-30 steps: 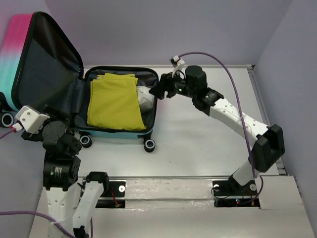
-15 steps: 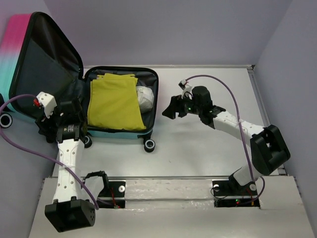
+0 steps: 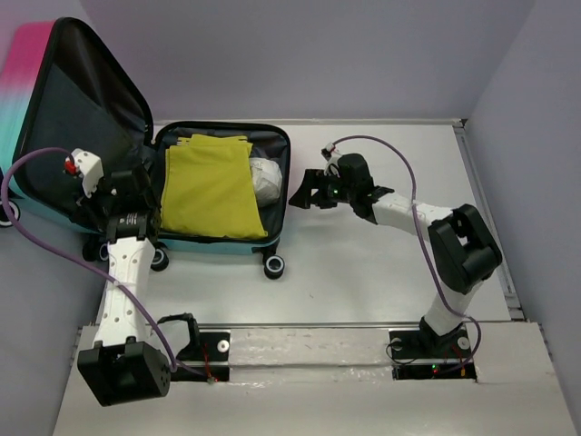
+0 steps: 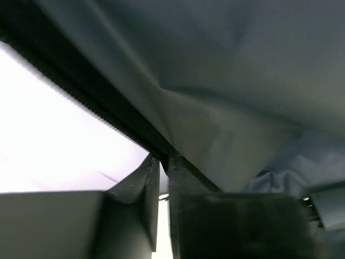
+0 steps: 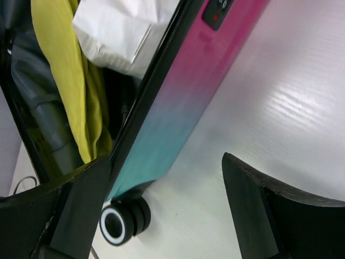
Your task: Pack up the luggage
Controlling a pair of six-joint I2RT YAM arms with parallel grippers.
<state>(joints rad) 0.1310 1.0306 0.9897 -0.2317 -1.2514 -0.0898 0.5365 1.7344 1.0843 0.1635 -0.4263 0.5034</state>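
The luggage [image 3: 218, 243] lies open on the table, its lid [image 3: 73, 100] standing up at the left with dark grey lining [image 4: 226, 81] showing. In the flat half lie a yellow folded cloth [image 3: 211, 186] and a white packet [image 3: 266, 177]. My left gripper [image 3: 136, 186] is at the lid's near edge; in the left wrist view its fingers [image 4: 163, 162] are shut on the black zipper band [image 4: 81, 91]. My right gripper [image 3: 304, 193] stands open just right of the case, its jaws [image 5: 164, 162] wide beside the pink-to-teal shell [image 5: 183, 91], holding nothing.
Black wheels [image 3: 274, 265] stick out at the case's near corner, one seen close [image 5: 121, 221]. Bare white table [image 3: 381, 272] stretches right of the case. Purple cables [image 3: 381, 145] arc over both arms. Grey walls close in the back and both sides.
My left arm shifted a little at the lid's edge and closed on the zipper band. My right gripper drew back from the case's top right corner and opened wider.
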